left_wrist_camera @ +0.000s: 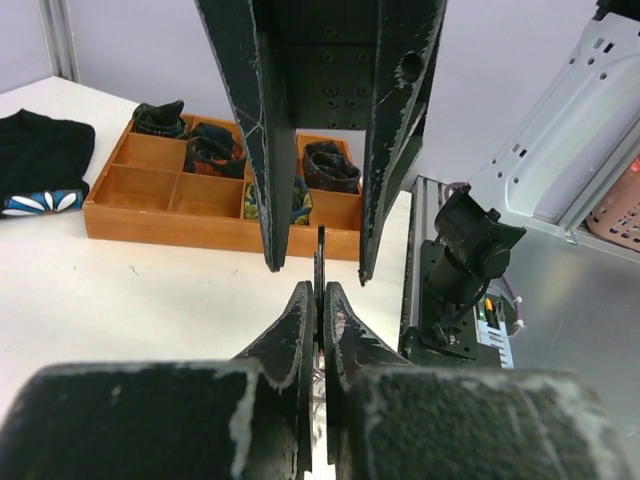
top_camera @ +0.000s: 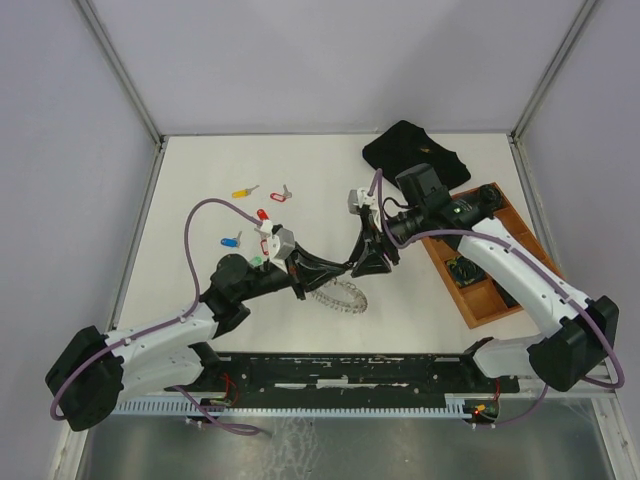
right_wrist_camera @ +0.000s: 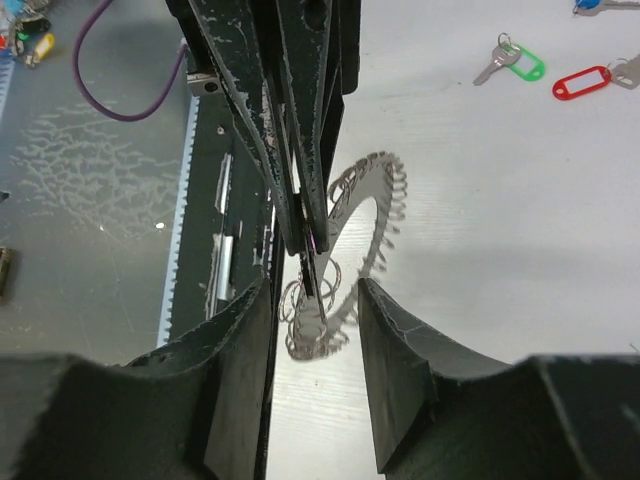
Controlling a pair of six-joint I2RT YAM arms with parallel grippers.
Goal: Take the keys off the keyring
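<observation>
- The keyring is held tilted on edge over the counter, between the two arms. Whether its lower rim rests on the surface cannot be told.
- The left fingers are closed on a thin, dark key-like piece in an edge-on pinch, with the ring hanging below.
- The right fingers are spread apart and straddle the tip of the thin piece that sticks out of that pinch.
- Loose keys, including yellow and blue, lie well apart from the ring, to the far left.
- Risk: a sideways pull by the right fingers could pivot the thin piece out of the narrow pinch, and it would be dropped.
- Risk: several pieces of the dense fringe could be caught at once, so that no key is freed.
- Risk: the fingertips are crowded together, so a collision is likely on closing.
</observation>
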